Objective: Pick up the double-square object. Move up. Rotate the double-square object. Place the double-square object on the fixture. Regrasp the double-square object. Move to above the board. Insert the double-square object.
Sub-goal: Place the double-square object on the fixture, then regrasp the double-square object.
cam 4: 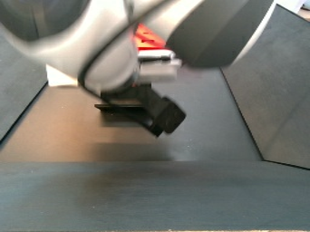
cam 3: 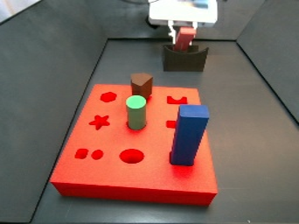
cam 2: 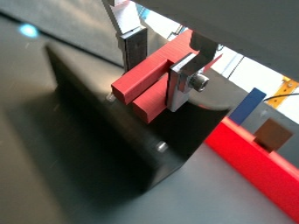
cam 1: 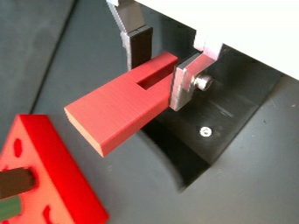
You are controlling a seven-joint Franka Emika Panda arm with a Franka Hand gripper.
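Dark table, board (cam 3: pixel 140 140) in front; gripper (cam 1: pixel 163 66) at the far end over the fixture (cam 3: pixel 184 58), fingers clamped on the double-square object (cam 1: pixel 122 107), held above the fixture

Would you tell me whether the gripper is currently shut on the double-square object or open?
Shut on it. In both wrist views the gripper has its silver fingers pressed against both sides of the double-square object, just above the fixture.

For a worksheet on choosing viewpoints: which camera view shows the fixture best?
A side view: the whole fixture shows, its notch under the end effector holding the red block. Of the fixture, both wrist views show only dark faces close up; in the remaining side view the arm hides most.
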